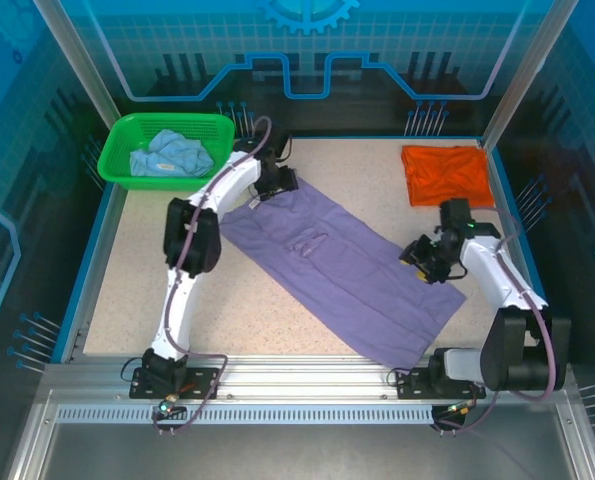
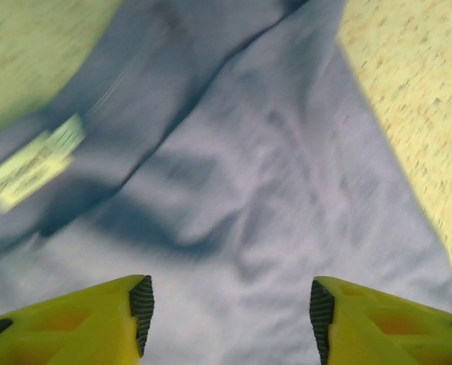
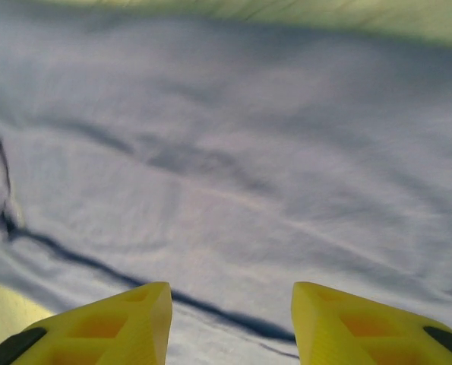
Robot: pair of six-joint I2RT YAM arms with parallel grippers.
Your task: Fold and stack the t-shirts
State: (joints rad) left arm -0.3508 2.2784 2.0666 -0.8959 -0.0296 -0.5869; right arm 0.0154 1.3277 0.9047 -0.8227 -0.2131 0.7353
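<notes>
The lavender-purple t-shirt lies folded lengthwise as a long diagonal strip across the table, a small rumpled bit of cloth near its middle. My left gripper hovers over its far left end, open, with bare cloth between the yellow fingers and a pale label to the left. My right gripper is over the shirt's right edge, open, with only purple cloth under it. The orange t-shirt lies folded at the back right. The light blue t-shirt sits crumpled in the green basket.
The speckled table is bordered by a blue rim and clear enclosure walls. The green basket stands at the back left corner. Both arm bases are bolted on the metal rail at the near edge.
</notes>
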